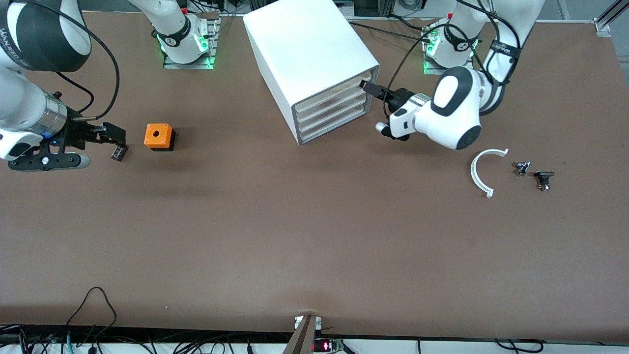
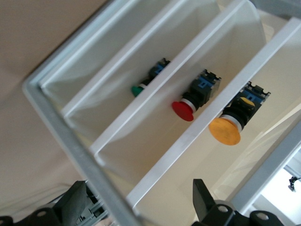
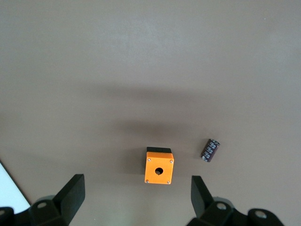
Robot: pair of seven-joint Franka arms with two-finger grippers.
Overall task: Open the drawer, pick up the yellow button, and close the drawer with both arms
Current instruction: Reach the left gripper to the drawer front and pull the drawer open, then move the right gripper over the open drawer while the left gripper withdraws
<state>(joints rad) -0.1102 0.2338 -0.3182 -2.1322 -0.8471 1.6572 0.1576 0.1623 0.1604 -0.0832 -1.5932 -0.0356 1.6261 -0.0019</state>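
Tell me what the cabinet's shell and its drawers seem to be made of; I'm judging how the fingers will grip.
The cabinet shell looks like smooth matte-white plastic or painted sheet; its grey front rim could be metal. The drawers look like thin, glossy, opaque white plastic.

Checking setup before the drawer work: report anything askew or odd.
The white cabinet sits skewed to the table edges, one corner turned toward the camera. A curved white plastic piece and two small dark parts lie loose toward the left arm's end.
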